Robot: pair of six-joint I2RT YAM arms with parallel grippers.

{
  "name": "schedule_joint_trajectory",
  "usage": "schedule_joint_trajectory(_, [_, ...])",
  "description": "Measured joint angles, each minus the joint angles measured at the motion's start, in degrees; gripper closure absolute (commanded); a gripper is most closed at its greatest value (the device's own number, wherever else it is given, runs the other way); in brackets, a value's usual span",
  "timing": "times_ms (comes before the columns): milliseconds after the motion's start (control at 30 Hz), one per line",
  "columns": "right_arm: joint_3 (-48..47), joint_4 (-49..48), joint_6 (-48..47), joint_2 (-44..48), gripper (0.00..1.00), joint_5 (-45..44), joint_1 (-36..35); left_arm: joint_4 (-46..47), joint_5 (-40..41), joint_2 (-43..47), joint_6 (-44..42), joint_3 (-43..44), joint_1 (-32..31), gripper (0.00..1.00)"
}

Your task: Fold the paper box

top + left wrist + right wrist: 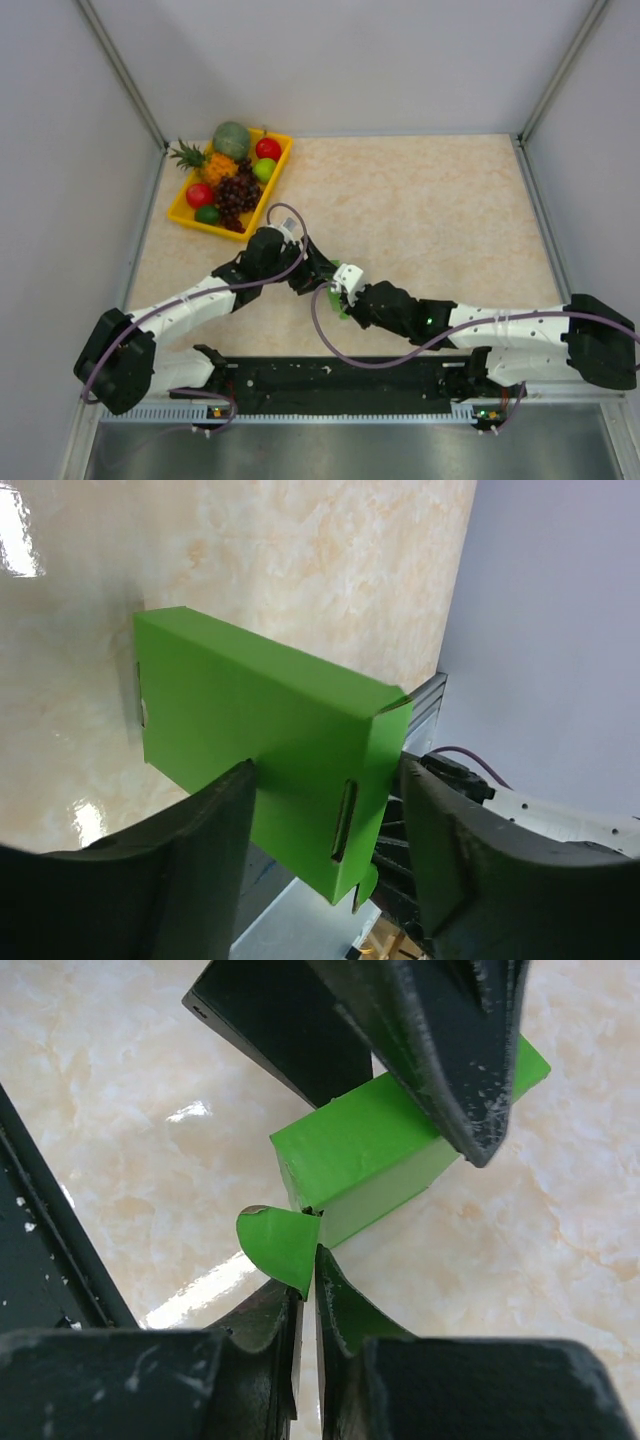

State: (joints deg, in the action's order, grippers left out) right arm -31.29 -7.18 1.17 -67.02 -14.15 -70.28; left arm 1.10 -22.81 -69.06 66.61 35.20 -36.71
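Note:
The paper box (260, 710) is a bright green, folded-up rectangular piece held above the marble table top. My left gripper (325, 810) is closing on its near end, one dark finger on each side, beside a slot in the card. In the right wrist view the box (360, 1145) shows end-on with a rounded green flap (283, 1238) hanging from its corner. My right gripper (308, 1270) is shut on that flap. In the top view both grippers, left (318, 272) and right (342, 290), meet at the table's near middle, and only slivers of the green box (337, 303) show.
A yellow tray (283, 150) of toy fruit stands at the far left of the table. Grey walls enclose the table on three sides. A black rail (330, 378) with the arm bases runs along the near edge.

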Motion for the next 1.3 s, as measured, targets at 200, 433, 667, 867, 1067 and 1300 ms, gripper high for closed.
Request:
schedule_joint_trajectory(200, [0.00,-0.04,0.00,-0.26,0.86,-2.08,-0.11,2.62,1.38,0.22,-0.11,-1.20,-0.61,0.39])
schedule_joint_trajectory(433, [0.13,-1.53,0.92,-0.28,0.68,-2.27,-0.11,2.64,3.34,2.47,-0.15,-2.10,-2.38,0.51])
schedule_joint_trajectory(667, [2.05,-3.48,3.61,1.79,0.59,-1.40,0.04,2.73,4.26,2.58,-0.24,-2.36,-2.58,0.62])
schedule_joint_trajectory(867, [8.52,-7.13,7.69,8.17,0.64,2.91,4.26,3.67,4.52,2.56,-0.76,-2.58,-3.89,0.54])
schedule_joint_trajectory(1067, [9.22,-7.80,8.48,8.52,0.73,3.74,5.01,7.08,4.85,3.74,-2.97,-5.29,-5.09,0.18])
schedule_joint_trajectory(1300, [9.42,-8.13,7.48,8.63,0.79,4.98,6.21,3.43,8.87,14.43,-14.38,-7.91,-4.98,0.02])
